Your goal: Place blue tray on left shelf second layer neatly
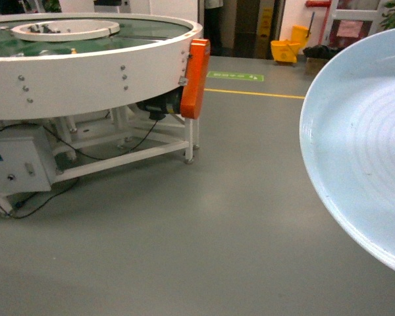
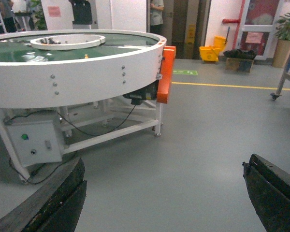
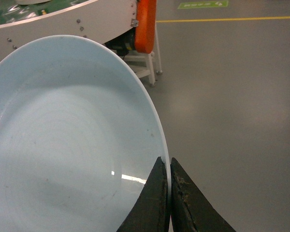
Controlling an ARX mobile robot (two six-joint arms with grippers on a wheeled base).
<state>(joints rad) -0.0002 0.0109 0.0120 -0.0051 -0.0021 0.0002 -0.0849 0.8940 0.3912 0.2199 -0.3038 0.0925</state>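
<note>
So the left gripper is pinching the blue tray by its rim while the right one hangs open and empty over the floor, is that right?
Not quite: the arms are swapped. The right wrist view shows the right gripper shut on the rim of the blue tray. The left wrist view shows the left gripper open and empty over the floor.

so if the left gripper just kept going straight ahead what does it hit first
Probably nothing soon: the open left gripper points over bare grey floor. The round white conveyor table sits to the left of that line, though depth is hard to judge.
</note>
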